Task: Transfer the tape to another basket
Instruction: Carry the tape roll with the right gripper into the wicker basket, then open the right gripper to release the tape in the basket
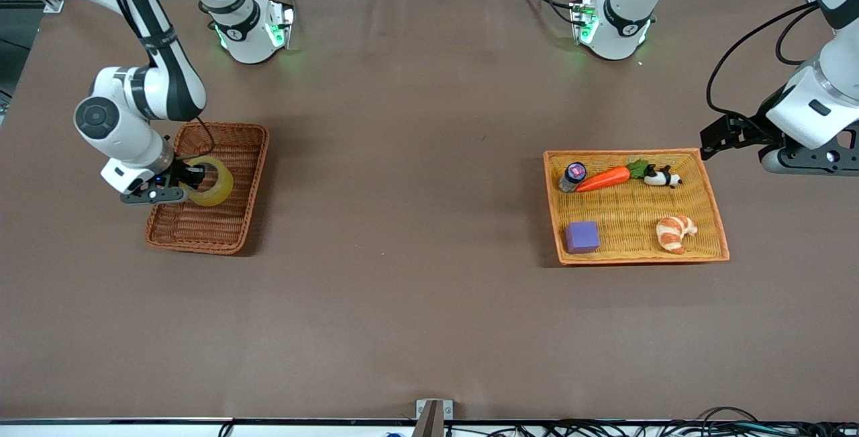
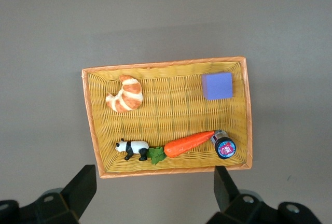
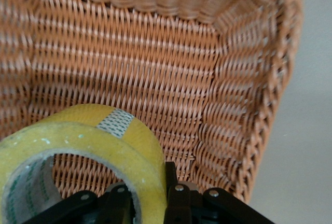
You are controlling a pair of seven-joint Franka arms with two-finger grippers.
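While the right gripper [image 1: 190,178] pinches the tape [image 1: 213,181] over the basket [image 1: 236,222], we note the left gripper [image 2: 153,195] waiting spread; no legible writing.

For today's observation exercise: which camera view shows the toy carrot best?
The left wrist view: the carrot lies whole and large in the orange tray basket, between panda and small jar. The front view shows it smaller; the right wrist view, not at all.

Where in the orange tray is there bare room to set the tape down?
In the orange tray the middle is bare, between the purple block and the croissant. The edge toward the robots is crowded: bottle, carrot, panda. The right gripper holds the tape over the brown basket; the left gripper waits, open.
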